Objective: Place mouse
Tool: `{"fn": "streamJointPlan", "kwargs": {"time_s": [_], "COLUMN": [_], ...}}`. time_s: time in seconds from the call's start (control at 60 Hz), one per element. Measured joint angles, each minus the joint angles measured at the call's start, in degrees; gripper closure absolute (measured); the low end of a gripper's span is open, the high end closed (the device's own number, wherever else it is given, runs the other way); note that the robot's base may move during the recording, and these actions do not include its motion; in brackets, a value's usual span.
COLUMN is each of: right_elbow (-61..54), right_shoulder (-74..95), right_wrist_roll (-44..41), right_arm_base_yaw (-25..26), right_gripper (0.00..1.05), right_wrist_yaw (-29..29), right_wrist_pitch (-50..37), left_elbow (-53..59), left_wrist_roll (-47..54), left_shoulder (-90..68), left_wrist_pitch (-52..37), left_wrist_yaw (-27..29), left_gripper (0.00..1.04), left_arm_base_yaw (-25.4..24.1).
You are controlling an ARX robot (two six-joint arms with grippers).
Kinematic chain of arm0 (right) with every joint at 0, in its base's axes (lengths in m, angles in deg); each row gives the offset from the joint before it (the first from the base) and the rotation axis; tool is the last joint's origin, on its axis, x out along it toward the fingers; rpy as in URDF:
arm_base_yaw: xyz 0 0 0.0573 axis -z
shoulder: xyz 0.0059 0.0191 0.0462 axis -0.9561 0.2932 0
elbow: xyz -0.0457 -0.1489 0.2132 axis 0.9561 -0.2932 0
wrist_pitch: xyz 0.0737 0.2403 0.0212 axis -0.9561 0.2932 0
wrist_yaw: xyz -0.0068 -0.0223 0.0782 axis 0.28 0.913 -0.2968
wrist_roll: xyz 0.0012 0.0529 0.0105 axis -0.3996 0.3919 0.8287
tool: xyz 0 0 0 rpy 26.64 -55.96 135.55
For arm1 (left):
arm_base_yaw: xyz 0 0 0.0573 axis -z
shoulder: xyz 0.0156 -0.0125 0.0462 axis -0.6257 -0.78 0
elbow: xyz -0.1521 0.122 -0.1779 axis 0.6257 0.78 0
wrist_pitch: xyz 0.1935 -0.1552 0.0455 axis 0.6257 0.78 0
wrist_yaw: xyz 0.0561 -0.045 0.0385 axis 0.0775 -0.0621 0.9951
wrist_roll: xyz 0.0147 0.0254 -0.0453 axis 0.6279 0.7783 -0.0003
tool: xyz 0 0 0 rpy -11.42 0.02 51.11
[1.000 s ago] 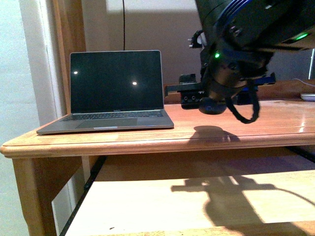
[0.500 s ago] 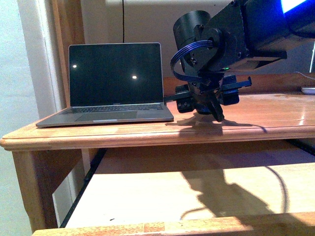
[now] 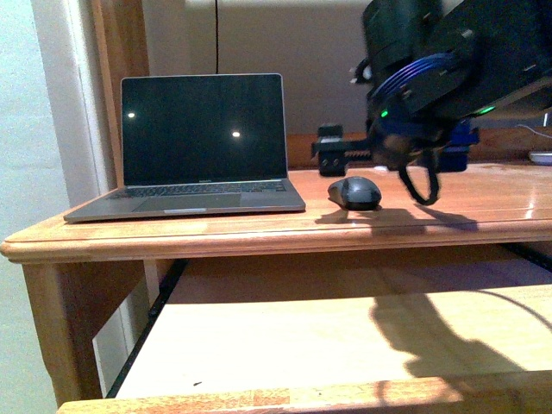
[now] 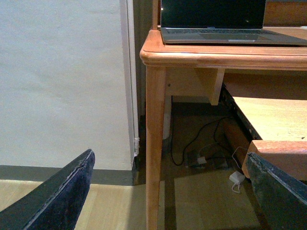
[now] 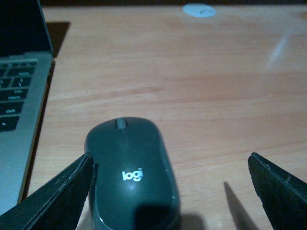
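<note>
My left jaws hang low beside the leg of the worktop (image 4: 201, 50), spread wide with nothing between them (parked there, I reckon, to keep out of the way). Up on the worktop the laptop (image 3: 203, 142) stands open, its screen dark. Just to its right, not touching it, the mouse (image 3: 354, 191) lies flat on the wood, where a right hand would reach for it. My right jaws are spread wide and already raised above it, gripping nothing. I judge the placing done, with only the rest of the lift away remaining.

Mouse (image 3: 354, 192) on desk (image 3: 483, 216), right of laptop (image 3: 194, 155)
</note>
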Motion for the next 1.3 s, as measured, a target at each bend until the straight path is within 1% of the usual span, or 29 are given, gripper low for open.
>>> {"fn": "streamJointPlan", "kwargs": {"time_s": [0.117, 0.217, 0.283, 0.367, 0.4, 0.55, 0.617, 0.7, 0.783, 0.85, 0.967, 1.05, 1.067, 1.15, 1.233, 1.3], "right_elbow": [-12.63, -25.22, -35.78, -46.38, -52.06, -67.14, -71.60, -76.02, -78.77, -80.56, -81.05, -79.12, -78.86, -74.40, -68.96, -59.58], "right_shoulder": [-11.98, -22.77, -30.91, -38.27, -41.94, -52.81, -55.89, -57.75, -57.77, -56.04, -48.46, -40.17, -39.43, -32.00, -25.88, -17.11], "right_wrist_roll": [0.31, 0.04, -0.92, -2.73, -3.89, -7.91, -11.13, -14.34, -17.11, -18.60, -18.97, -17.35, -17.31, -16.17, -15.08, -13.60], "right_arm_base_yaw": [3.56, 7.54, 11.08, 15.08, 17.53, 26.10, 27.98, 28.46, 27.34, 25.35, 20.98, 16.79, 16.46, 12.92, 10.32, 7.23], "right_gripper": [0.07, 0.07, 0.07, 0.07, 0.07, 0.07, 0.07, 0.07, 0.07, 0.07, 0.07, 0.07, 0.07, 0.07, 0.07, 0.07], "right_wrist_yaw": [-6.78, -14.16, -20.35, -27.32, -31.19, -44.22, -48.24, -51.17, -50.88, -48.61, -42.10, -36.22, -35.82, -30.71, -26.82, -20.59], "right_wrist_pitch": [-6.05, -10.32, -11.96, -13.20, -14.05, -12.70, -11.67, -11.54, -11.85, -14.21, -22.56, -29.73, -30.32, -33.70, -34.38, -34.25], "left_elbow": [0.00, 0.00, 0.00, 0.00, 0.00, 0.00, 0.00, 0.00, 0.00, 0.00, 0.00, 0.00, 0.00, 0.00, 0.00, 0.00], "left_wrist_roll": [0.00, 0.00, -0.02, -0.02, 0.00, -0.02, 0.00, 0.00, -0.02, 0.00, 0.00, 0.00, 0.00, 0.00, 0.00, 0.00], "left_shoulder": [0.00, 0.00, 0.00, 0.00, 0.00, 0.00, 0.00, 0.00, 0.00, 0.00, 0.00, 0.00, 0.00, 0.00, 0.00, 0.00], "left_wrist_pitch": [0.00, 0.00, 0.00, 0.00, 0.00, 0.00, 0.00, 0.00, 0.00, 0.00, 0.00, 0.00, 0.00, 0.00, 0.00, 0.00], "left_wrist_yaw": [0.00, 0.00, 0.00, 0.00, 0.00, 0.00, -0.02, 0.00, 0.00, -0.02, 0.00, 0.00, 0.00, -0.02, 0.00, -0.02], "left_gripper": [0.08, 0.08, 0.08, 0.08, 0.08, 0.08, 0.08, 0.08, 0.08, 0.08, 0.08, 0.08, 0.08, 0.08, 0.08, 0.08], "left_arm_base_yaw": [0.00, 0.00, 0.00, 0.00, 0.00, 0.00, 0.00, 0.00, 0.00, 0.00, 0.00, 0.00, 0.00, 0.00, 0.00, 0.00]}}
